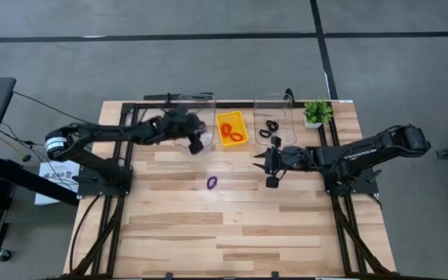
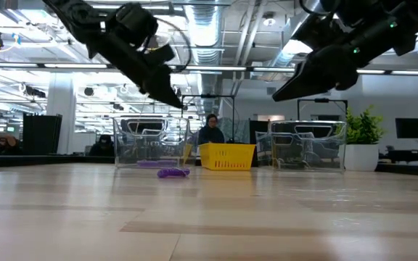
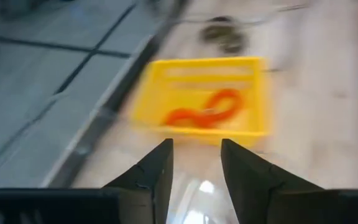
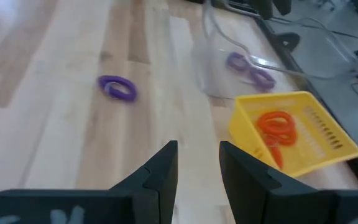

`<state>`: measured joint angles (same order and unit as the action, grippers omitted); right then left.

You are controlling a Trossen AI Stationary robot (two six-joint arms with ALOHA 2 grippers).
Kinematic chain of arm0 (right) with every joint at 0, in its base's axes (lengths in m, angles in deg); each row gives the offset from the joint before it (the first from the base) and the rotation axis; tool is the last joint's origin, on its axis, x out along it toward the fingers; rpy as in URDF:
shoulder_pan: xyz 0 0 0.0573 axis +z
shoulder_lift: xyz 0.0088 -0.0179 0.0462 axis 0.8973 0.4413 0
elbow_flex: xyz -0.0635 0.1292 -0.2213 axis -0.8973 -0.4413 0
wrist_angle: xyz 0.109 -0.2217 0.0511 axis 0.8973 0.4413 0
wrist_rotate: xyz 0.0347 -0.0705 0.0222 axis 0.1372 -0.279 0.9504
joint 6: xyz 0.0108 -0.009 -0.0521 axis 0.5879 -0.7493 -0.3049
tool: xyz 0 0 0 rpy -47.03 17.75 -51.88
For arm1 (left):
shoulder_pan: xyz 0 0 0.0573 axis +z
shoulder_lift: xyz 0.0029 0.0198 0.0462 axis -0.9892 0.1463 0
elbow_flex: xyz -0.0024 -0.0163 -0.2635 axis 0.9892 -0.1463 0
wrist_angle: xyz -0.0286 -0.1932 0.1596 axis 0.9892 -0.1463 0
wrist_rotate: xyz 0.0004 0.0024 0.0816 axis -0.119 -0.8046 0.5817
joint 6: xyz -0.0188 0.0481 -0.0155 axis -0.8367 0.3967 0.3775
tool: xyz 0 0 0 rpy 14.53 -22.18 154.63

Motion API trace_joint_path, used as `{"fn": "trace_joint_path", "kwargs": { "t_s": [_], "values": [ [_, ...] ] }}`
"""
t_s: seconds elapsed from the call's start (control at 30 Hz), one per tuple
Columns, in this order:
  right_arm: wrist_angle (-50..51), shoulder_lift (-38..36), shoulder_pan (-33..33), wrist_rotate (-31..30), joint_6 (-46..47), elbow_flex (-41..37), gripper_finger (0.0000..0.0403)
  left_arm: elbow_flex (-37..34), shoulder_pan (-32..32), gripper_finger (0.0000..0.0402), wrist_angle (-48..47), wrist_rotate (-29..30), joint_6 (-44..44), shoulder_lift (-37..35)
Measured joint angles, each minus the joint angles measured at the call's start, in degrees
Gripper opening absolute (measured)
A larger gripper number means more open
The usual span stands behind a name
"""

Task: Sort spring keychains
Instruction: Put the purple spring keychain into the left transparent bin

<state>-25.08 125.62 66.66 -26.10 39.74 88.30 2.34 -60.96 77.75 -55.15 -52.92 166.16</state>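
Observation:
One purple spring keychain (image 1: pixel 211 183) lies loose on the wooden table; it also shows in the low view (image 2: pixel 171 172) and the right wrist view (image 4: pixel 118 88). Other purple keychains (image 4: pixel 251 68) lie in the left clear bin (image 1: pixel 194 109). Orange-red keychains (image 1: pixel 232 131) fill the yellow tray (image 1: pixel 242 120). Black keychains (image 1: pixel 269 127) sit in the right clear bin (image 1: pixel 273 109). My left gripper (image 1: pixel 197 146) hangs open and empty in the air at the left bin's near side, facing the tray (image 3: pixel 247 93). My right gripper (image 1: pixel 260 163) is open and empty, raised, right of the loose purple keychain.
A small potted plant (image 1: pixel 315 111) stands at the table's far right, beside the right bin. The bins and tray line the far edge between black frame rails. A person (image 2: pixel 210 131) sits in the room beyond the table. Bare wood stretches toward the near edge.

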Motion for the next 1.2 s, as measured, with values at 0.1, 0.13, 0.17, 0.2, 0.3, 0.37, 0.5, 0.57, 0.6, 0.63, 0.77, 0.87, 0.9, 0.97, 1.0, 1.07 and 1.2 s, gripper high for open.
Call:
{"fn": "trace_joint_path", "kwargs": {
  "t_s": [0.1,0.13,0.17,0.2,0.3,0.37,0.5,0.57,0.6,0.63,0.77,0.87,0.9,0.97,1.0,1.07,1.2],
  "values": [
    [0.00,0.00,2.61,-0.19,0.61,0.00,0.0109,0.00,-6.71,0.0131,-0.22,0.14,-1.56,0.00],
    [-0.02,0.00,3.55,-0.19,1.18,0.00,0.0109,-0.01,-9.15,0.0130,-0.29,0.61,-2.52,0.00],
    [-0.03,0.00,4.46,-0.19,1.86,0.00,0.0109,-0.17,-11.66,0.0130,-0.24,1.76,-3.34,0.00],
    [-0.04,0.00,5.39,-0.22,2.43,0.00,0.0109,-0.50,-14.30,0.0129,-0.20,3.47,-3.98,0.00],
    [-0.04,0.00,8.19,-1.76,3.97,0.00,0.0109,-2.15,-21.51,0.0130,-0.26,10.36,-5.84,0.51],
    [-0.07,0.00,9.94,-3.50,5.02,0.00,0.0109,-3.36,-25.68,0.0129,-0.09,14.54,-8.54,1.37],
    [-0.41,0.00,12.77,-5.15,7.31,0.00,0.0109,-4.48,-31.56,0.0130,0.59,18.40,-15.79,5.34],
    [-0.42,0.00,13.89,-5.18,8.86,0.00,0.0109,-4.48,-33.13,0.0129,2.32,18.52,-17.99,8.38],
    [-0.43,0.00,14.42,-5.31,9.74,-0.03,0.0109,-4.48,-33.66,0.0129,3.65,18.51,-18.79,10.10],
    [-0.72,0.00,15.10,-5.52,10.65,-0.19,0.0109,-4.48,-33.96,0.0130,5.54,18.28,-19.05,11.84],
    [-0.88,0.00,17.99,-9.07,14.66,-1.65,0.0109,-4.50,-34.16,0.0133,9.75,16.77,-19.22,16.50],
    [-0.82,0.00,19.82,-11.66,17.62,-2.78,0.0109,-4.48,-34.06,0.0133,10.34,16.79,-20.30,17.74],
    [-0.80,0.02,20.32,-12.35,18.47,-2.94,0.0109,-4.46,-34.02,0.0132,10.29,16.77,-20.64,17.92],
    [-0.89,0.02,21.05,-12.89,19.62,-2.99,0.0109,-4.45,-34.04,0.0131,10.48,16.78,-21.06,18.38],
    [-0.92,0.02,21.33,-13.08,19.99,-2.99,0.0109,-4.45,-34.04,0.0130,10.27,16.77,-21.15,18.43],
    [-1.33,0.02,21.89,-13.79,20.03,-2.99,0.0109,-4.44,-34.04,0.0128,10.48,16.55,-22.04,18.73],
    [-1.50,0.01,22.28,-13.89,20.02,-2.99,0.0109,-4.46,-34.03,0.0121,10.32,12.98,-22.29,18.75]
  ]
}}
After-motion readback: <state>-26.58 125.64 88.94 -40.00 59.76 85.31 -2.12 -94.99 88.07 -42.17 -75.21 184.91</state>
